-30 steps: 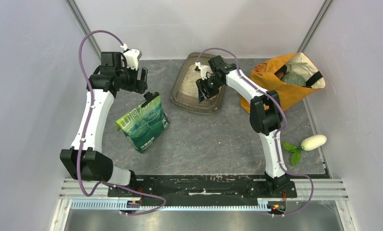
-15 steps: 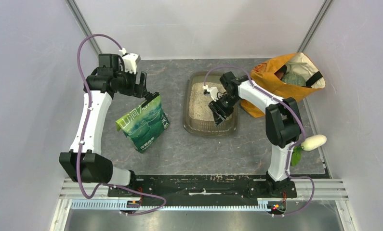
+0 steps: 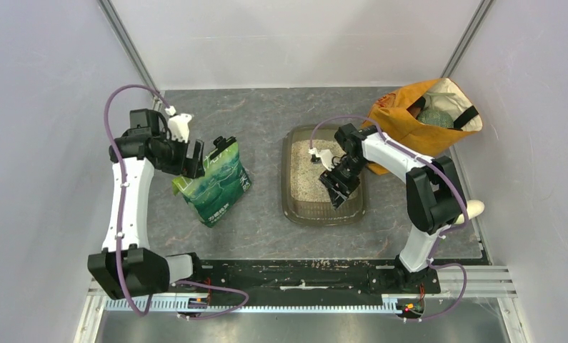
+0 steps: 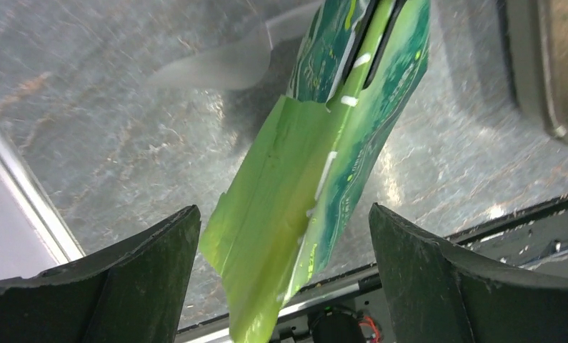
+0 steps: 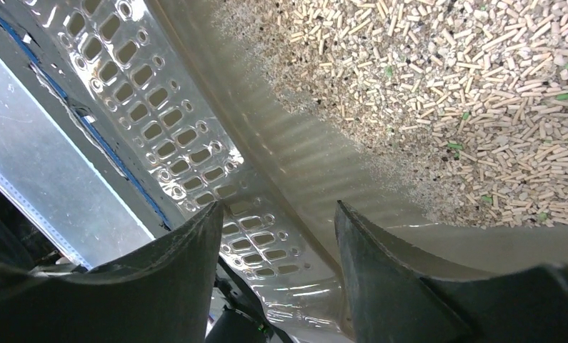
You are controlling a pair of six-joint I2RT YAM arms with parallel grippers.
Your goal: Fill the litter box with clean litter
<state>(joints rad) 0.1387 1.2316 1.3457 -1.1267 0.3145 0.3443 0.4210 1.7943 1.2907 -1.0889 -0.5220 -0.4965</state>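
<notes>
Litter box [image 3: 286, 186] flat on the surface [image 3: 259, 229], right of centre, just beside the orange bag [image 3: 402, 121] and well apart from the green pouch [image 3: 213, 187] on the left. Carries clean litter [image 3: 309, 171] across the far end and middle, with bare plastic at the near end, so judged only partly filled. Down at the tray's near right part, right pincer [image 3: 338, 191] with fingers partly apart over the inside, one by the pellets, one over the slotted near end. Probably not pinching, though pad contact with the plastic is hard to judge from the wrist view. Over on the left, left pincer [image 4: 281, 214] spread wide around the top of the standing, tilted pouch, gaps on both sides, nothing held. Step in hand judged as letting go of the tray and fetching more litter. Lift the right pincer straight up clear of the rim, so as not to drag or tip the tray. Close the left pincer squarely on the pouch just below its top edge, keep that edge upward on the way across, then tip slowly over the bare near end.
</notes>
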